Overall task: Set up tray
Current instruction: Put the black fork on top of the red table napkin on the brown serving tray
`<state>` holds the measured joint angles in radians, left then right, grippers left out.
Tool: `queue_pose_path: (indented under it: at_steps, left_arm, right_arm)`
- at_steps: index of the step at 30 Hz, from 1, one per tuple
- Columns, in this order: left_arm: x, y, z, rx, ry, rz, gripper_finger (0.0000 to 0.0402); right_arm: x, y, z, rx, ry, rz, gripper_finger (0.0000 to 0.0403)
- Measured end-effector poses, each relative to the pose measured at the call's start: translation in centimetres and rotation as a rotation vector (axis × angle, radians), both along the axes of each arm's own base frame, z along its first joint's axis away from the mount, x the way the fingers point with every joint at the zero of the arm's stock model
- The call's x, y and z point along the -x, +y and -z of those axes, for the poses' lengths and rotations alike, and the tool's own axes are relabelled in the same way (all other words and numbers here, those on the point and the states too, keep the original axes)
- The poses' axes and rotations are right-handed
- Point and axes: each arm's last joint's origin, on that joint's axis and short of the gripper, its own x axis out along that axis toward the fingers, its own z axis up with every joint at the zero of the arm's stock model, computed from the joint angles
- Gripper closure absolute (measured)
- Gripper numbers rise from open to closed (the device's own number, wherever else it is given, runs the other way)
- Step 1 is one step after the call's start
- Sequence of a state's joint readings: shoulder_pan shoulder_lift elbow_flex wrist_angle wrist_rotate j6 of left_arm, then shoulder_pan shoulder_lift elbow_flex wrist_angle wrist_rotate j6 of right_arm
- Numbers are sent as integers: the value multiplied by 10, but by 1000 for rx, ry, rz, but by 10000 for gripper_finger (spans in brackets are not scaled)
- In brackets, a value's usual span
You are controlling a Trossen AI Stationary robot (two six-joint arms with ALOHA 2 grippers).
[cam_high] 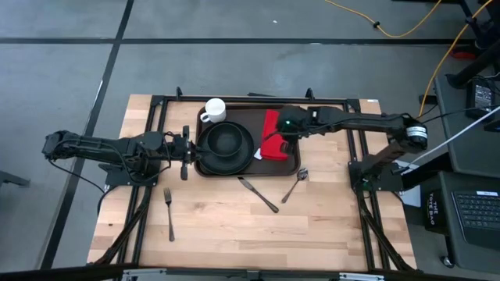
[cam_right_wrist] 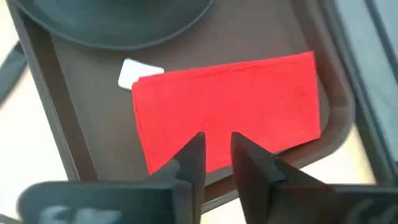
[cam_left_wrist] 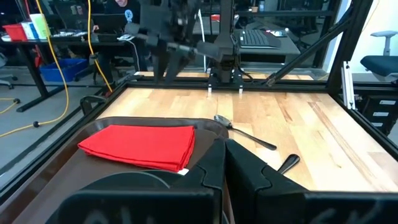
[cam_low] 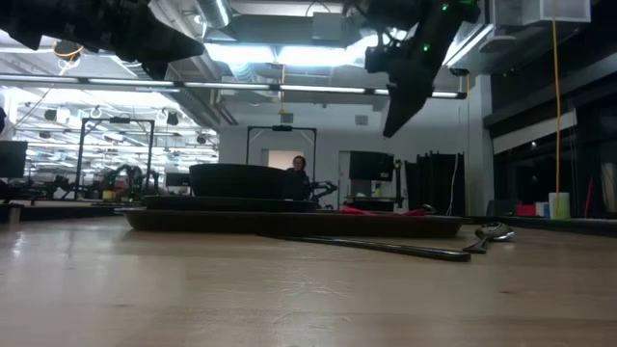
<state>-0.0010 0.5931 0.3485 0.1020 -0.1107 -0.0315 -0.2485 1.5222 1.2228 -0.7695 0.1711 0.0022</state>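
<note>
Tray [cam_high: 248,165] sits toward the far middle of the wooden table [cam_high: 234,226], long side running left to right; it is dark brown with a raised rim and rounded corners. On its left half rests a round black plate [cam_high: 226,142]; on its right half lies a folded red napkin [cam_high: 273,139], flat, with a small white tag [cam_right_wrist: 138,71] showing at one corner beside the plate. A white mug [cam_high: 214,110] stands at the tray's far left corner.

Right gripper [cam_right_wrist: 216,149] hangs above the napkin, clear of it in the low view; its two dark fingers [cam_right_wrist: 191,155] stand a little apart with a narrow gap between them and nothing in that gap. Left gripper [cam_high: 186,152] waits just beside the tray's left edge, its fingers pressed together and holding nothing.

On the bare wood in front of the tray lie a knife [cam_high: 258,194] and a spoon [cam_high: 294,185], both near the tray's near right corner, angled toward each other but apart; a fork [cam_high: 169,212] lies well to the left, nearer the table's front. Across the room, in the low view, a person [cam_low: 298,173] shows behind the tray.
</note>
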Motion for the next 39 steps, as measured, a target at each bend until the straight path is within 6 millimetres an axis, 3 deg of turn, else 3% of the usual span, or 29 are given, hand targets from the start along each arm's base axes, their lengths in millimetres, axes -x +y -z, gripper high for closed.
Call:
queue_pose_path:
  at_steps: [10,20,29,34,39]
  left_arm:
    - [0,0,0,12,-1,0,396]
    - [0,0,0,62,-6,-8,398]
    - [0,0,0,63,-6,-6,395]
    - [0,-1,2,148,3,2,400]
    - [1,0,8,229,56,-26,399]
  right_arm:
    - [-1,39,-9,147,1,-35,396]
    - [-7,91,-13,96,-118,-43,372]
    - [-9,137,-20,206,-256,-84,395]
    - [-14,153,-12,268,-258,-94,392]
    - [-26,158,13,287,-234,-88,371]
